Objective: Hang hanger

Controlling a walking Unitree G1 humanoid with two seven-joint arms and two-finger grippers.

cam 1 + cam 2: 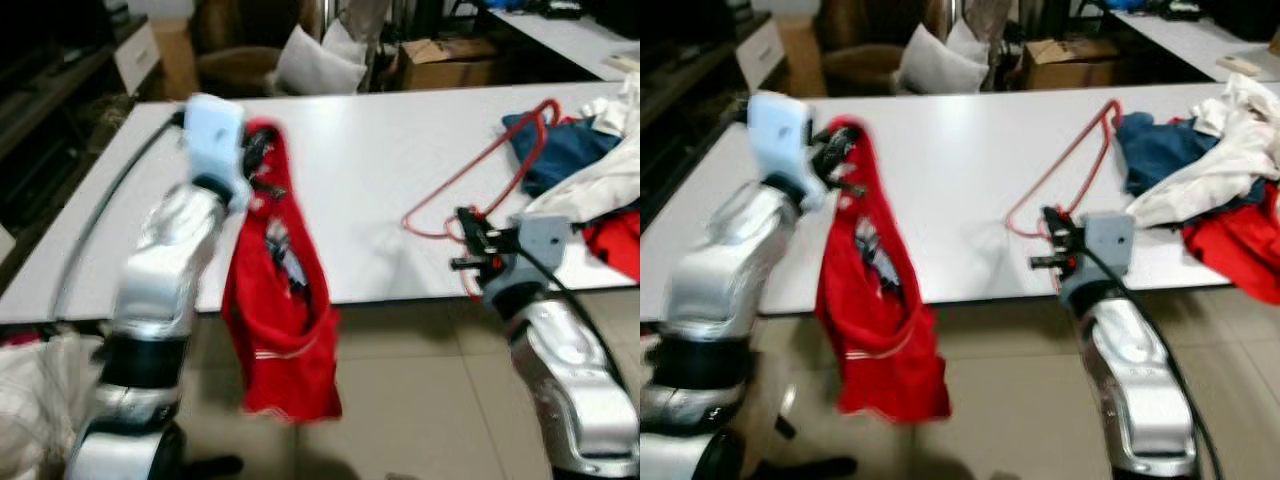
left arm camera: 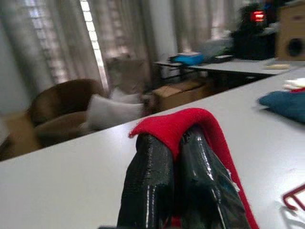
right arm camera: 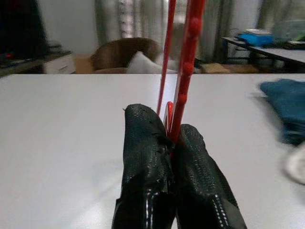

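Observation:
A red garment (image 1: 283, 330) hangs down past the near edge of the white table (image 1: 380, 160), and my left gripper (image 1: 262, 160) is shut on its top fold. In the left wrist view the red cloth (image 2: 190, 121) drapes over the closed fingers (image 2: 150, 186). A red wire hanger (image 1: 480, 170) slants up over the table toward the clothes pile, with my right gripper (image 1: 470, 245) shut on its lower corner near the front edge. The right wrist view has the hanger's red bars (image 3: 183, 71) rising from between the fingers (image 3: 147, 162).
A pile of blue, white and red clothes (image 1: 590, 170) lies at the table's right end. Behind the table stand a brown armchair with a white cushion (image 1: 315, 60) and a cardboard box (image 1: 450, 60). Tiled floor (image 1: 420, 400) lies below the near edge.

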